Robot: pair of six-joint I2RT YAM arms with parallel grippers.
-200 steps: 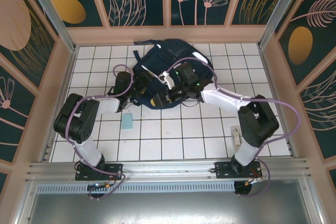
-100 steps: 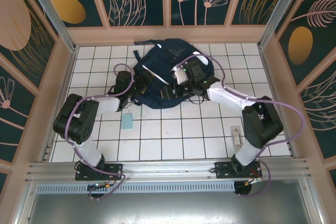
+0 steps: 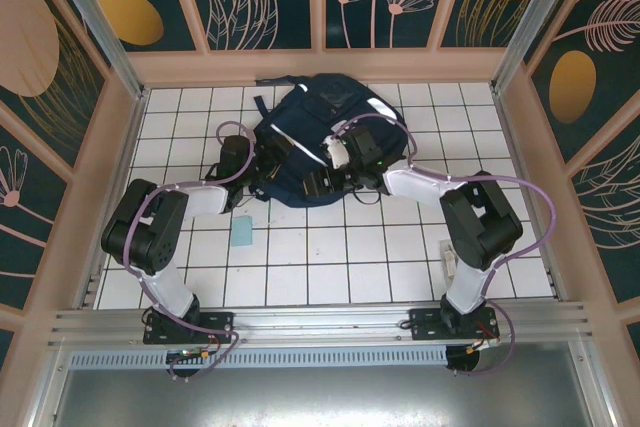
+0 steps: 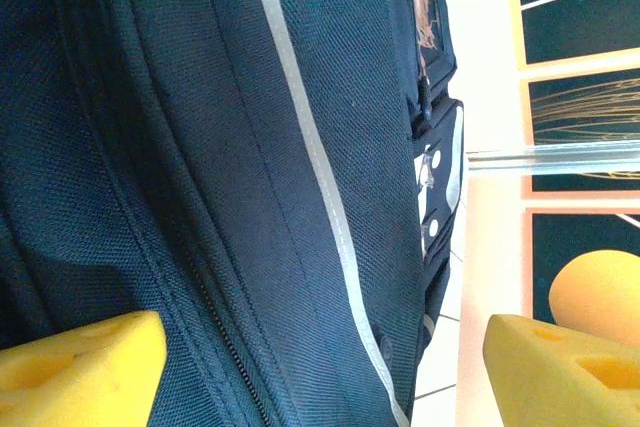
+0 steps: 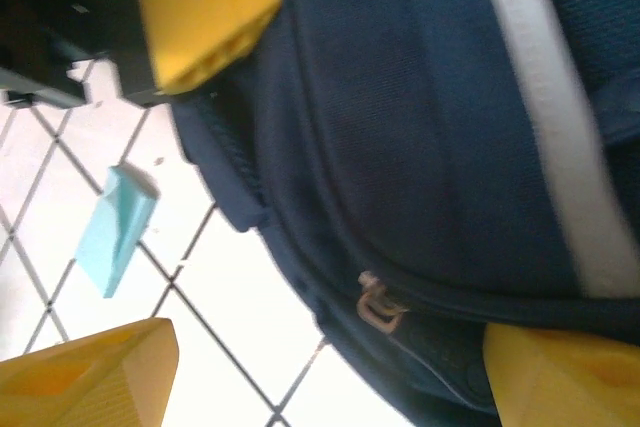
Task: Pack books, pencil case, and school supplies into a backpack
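Note:
The navy backpack [image 3: 318, 122] with white stripes lies at the back middle of the tiled table [image 3: 330, 267]. My left gripper [image 3: 268, 163] is at its left side, open, with dark fabric, a zipper line and a white stripe [image 4: 310, 147] between its yellow fingertips [image 4: 85, 367]. My right gripper [image 3: 313, 184] is open over the backpack's near edge, and a metal zipper pull [image 5: 378, 305] sits between its fingertips [image 5: 95, 372]. Of the school supplies, a light-blue flat piece [image 3: 242, 232] [image 5: 118, 230] and a whitish oblong piece [image 3: 450, 259] lie on the tiles. The pencil case and books are out of view.
Dark walls [image 3: 100, 177] with pink frames enclose the table on the left, right and back. The left gripper's yellow finger [image 5: 200, 12] shows close above the right one in the right wrist view. Open tiles lie between the backpack and the arm bases.
My right gripper shifted a little to the right over the backpack's near edge. The left arm has stayed put.

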